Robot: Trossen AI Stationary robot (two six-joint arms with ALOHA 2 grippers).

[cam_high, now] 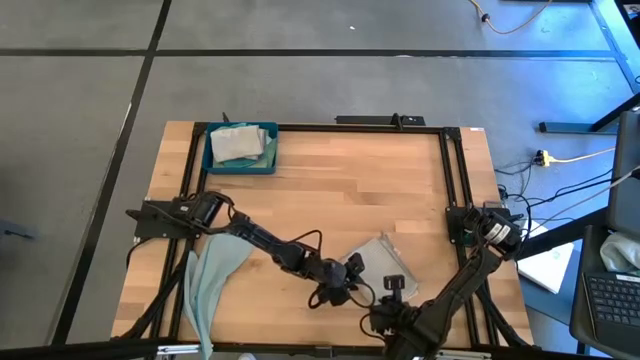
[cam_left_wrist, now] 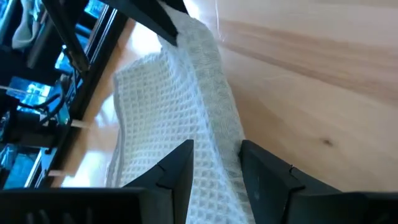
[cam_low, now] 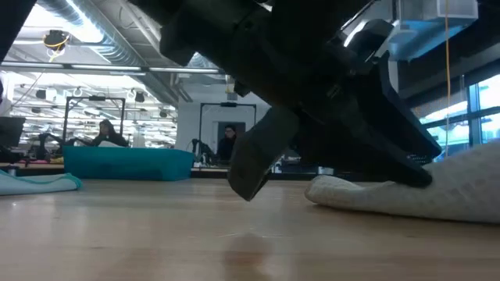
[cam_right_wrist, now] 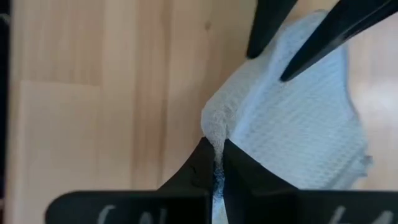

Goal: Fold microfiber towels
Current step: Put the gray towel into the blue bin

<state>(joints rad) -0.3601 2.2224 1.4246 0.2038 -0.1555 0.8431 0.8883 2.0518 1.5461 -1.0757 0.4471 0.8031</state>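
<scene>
A light grey waffle-weave towel lies crumpled on the table near its near edge, right of centre. My left gripper reaches in from the left and is part open around the towel's left end. My right gripper comes from the near right and is shut on the towel's near edge. A pale green towel lies at the near left, its end over the table's near edge. It also shows in the low view. My left gripper has a raised fold of the towel between its two open fingers, which lie low and point toward the table's right. The fold runs on as a ridge toward my right gripper, and the rest of the cloth lies on the table. My right gripper pinches a bunched corner of the towel's edge between its nearly closed fingertips, coming from the table's near side. The cloth beyond the pinch spreads out on the table.
A teal tray at the far left holds folded towels. A black frame runs along the far, left and right sides of the table. Bare wood lies across the middle and far right.
</scene>
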